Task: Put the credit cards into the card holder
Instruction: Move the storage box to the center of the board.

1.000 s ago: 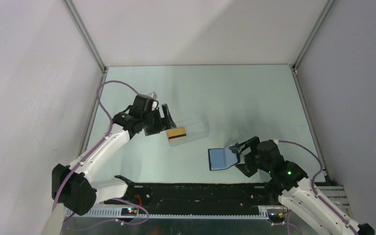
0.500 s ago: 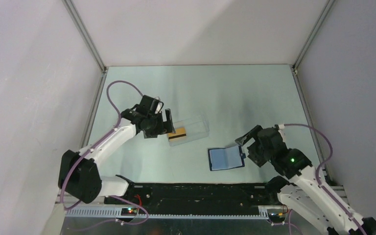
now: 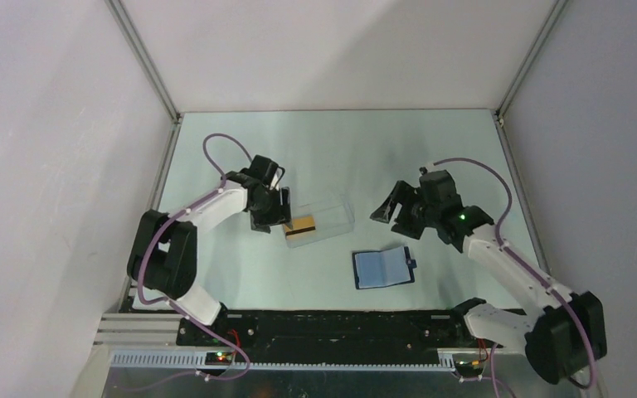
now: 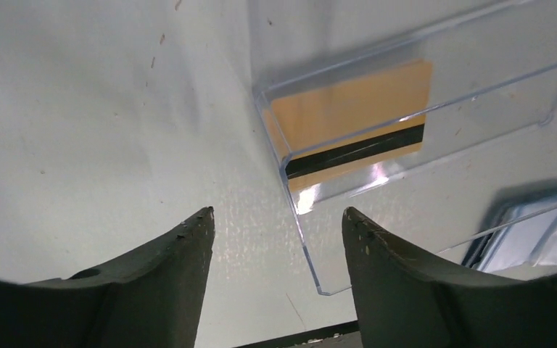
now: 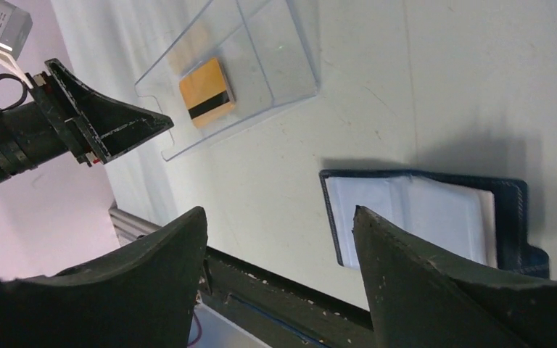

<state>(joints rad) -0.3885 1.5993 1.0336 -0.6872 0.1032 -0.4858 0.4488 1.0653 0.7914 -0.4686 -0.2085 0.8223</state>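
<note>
cards still in tray. r hand, open, let go of wallet & lifted off; it lies open on bench, ready. l hand, open, nearing tray.

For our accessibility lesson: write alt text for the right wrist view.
An open navy card holder lies flat at lower right. Upper left, a gold card sits in a clear tray, the left fingers near it. The right fingers frame the view, empty.

White shells and black joints on left arm and right arm, looped purple cables, green light near right wrist, dark tapered scuffed fingers
</note>
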